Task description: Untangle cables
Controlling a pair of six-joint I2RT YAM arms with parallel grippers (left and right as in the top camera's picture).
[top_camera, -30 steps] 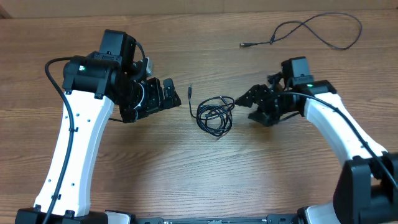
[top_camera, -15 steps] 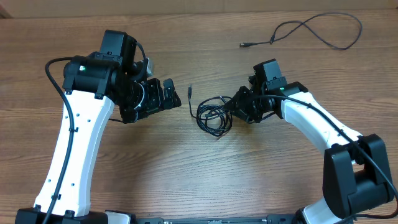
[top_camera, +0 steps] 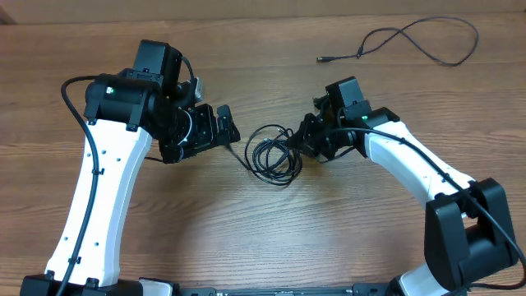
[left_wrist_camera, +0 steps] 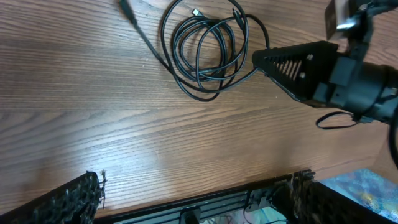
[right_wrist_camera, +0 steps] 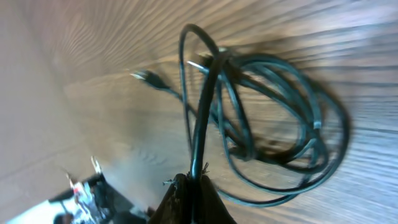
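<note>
I see my right gripper (top_camera: 302, 145) pinched tight on a strand of the coiled cable (top_camera: 271, 156) at mid-frame. My left gripper (top_camera: 225, 130) sits just left of it (fingers spread wide). The other cable (top_camera: 415, 39) lies at upper right.

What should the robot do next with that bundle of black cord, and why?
Probably draw the right hand slowly rightward: it pinches one strand of the coiled cable, whose loops lie stacked on the table, so a gentle pull should start opening them.
</note>
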